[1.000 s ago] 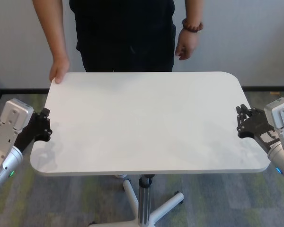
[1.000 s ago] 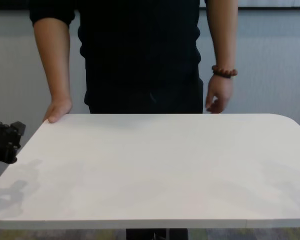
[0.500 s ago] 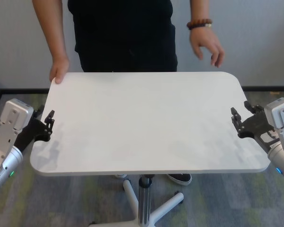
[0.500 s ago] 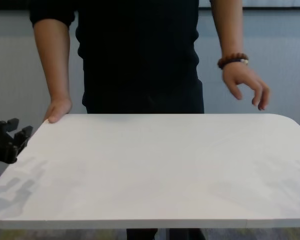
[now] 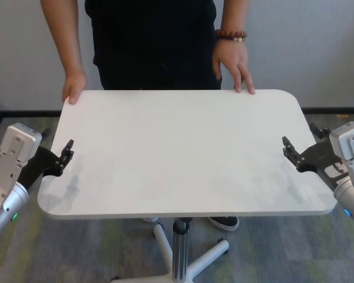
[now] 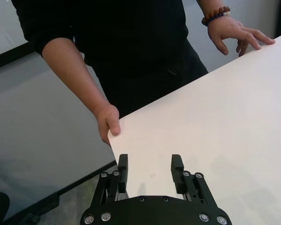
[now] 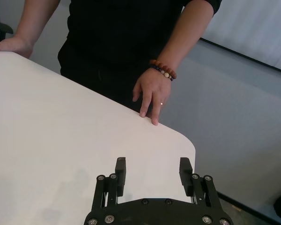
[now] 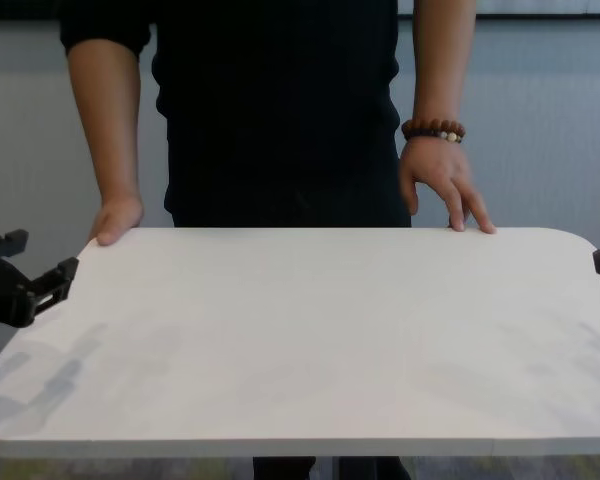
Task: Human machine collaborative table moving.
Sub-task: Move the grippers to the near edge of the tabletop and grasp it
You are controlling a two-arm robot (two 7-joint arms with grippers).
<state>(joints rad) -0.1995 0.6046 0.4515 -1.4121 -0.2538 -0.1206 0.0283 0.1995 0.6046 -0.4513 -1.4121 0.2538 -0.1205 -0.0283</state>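
Claws first: your left gripper (image 5: 66,152) stands spread at the left edge of the table (image 5: 183,153), both fingers above the level of the top, gripping nothing; your right gripper (image 5: 289,147) stands at the right edge likewise, also unclenched. Placed so, neither can pinch the thin edge yet. Opposite you, the human (image 5: 156,41) rests both hands on the far edge, probably ready to share the load.

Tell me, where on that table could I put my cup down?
Almost anywhere: the table is bare across its middle. Busy spots are the far edge, under the person's hands, and both side edges, where the left hand and right hand stand open.
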